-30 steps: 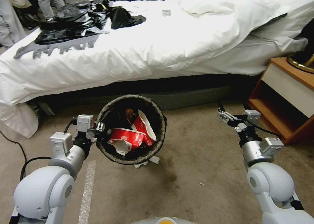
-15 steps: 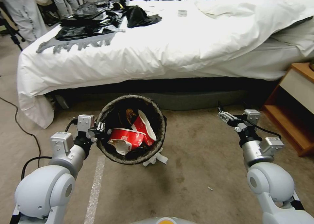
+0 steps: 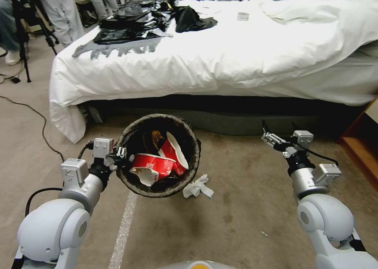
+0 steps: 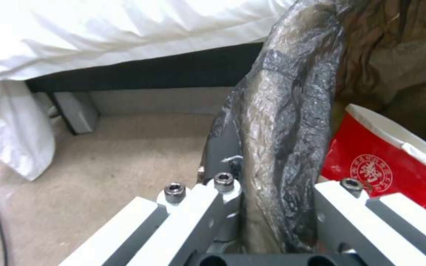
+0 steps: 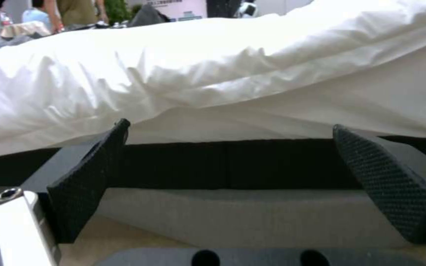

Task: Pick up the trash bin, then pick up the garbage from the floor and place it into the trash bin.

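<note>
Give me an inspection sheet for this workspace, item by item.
Surface: beige carpet floor, stained, with a pale strip.
Job's things: trash bin held off the floor, red-and-white packaging inside; crumpled white paper on the floor beside it.
Clutter: black bags on the bed.
Grippers: left gripper clamped on the bin's rim; right gripper open, empty, held in the air.
Cables: black cable across the floor at left.
Surroundings: bed ahead, wooden nightstand at right.
</note>
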{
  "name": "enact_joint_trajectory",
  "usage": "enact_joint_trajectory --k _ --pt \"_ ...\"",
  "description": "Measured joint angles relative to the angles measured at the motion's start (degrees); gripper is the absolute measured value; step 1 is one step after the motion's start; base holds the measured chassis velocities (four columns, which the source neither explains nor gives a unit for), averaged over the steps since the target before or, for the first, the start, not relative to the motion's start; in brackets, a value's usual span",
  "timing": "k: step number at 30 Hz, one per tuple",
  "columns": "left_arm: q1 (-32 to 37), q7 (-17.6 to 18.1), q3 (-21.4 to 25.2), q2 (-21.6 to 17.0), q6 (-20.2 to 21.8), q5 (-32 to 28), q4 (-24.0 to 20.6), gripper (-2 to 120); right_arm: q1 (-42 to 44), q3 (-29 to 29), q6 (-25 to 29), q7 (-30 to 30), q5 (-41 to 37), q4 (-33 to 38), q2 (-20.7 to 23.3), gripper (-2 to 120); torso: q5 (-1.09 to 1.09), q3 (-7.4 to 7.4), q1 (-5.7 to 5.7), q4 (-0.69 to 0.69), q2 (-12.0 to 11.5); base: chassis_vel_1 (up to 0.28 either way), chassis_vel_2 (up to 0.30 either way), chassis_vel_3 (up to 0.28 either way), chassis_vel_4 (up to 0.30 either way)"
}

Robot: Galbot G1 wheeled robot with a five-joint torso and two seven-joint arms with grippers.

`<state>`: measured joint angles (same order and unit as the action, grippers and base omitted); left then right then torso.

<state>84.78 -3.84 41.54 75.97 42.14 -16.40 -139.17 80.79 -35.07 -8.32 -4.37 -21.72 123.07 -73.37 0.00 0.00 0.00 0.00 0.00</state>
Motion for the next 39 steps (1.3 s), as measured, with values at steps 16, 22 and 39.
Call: enact_joint_trajectory --k 16,22,39 --pt "-0.1 0.0 0.4 -0.3 0.0 -0.4 -0.3 1 0.2 0.6 0.1 0.0 0.1 -0.5 -0.1 100 -0.01 0.0 0.0 -0.01 0.0 0.047 0.049 0.048 0.048" --pt "0.2 0.0 0.7 -0.3 0.0 -0.5 -0.5 1 -0.3 1.6 0.1 0.1 0.3 -1.0 -0.1 100 0.0 0.0 0.0 0.01 0.0 0.047 0.06 0.054 0.044" --pt "-0.1 0.0 0.1 0.1 0.0 -0.4 -0.3 1 0.0 2.4 -1.0 0.0 0.4 -0.3 -0.2 100 0.0 0.0 0.0 0.0 0.0 0.049 0.04 0.054 0.049"
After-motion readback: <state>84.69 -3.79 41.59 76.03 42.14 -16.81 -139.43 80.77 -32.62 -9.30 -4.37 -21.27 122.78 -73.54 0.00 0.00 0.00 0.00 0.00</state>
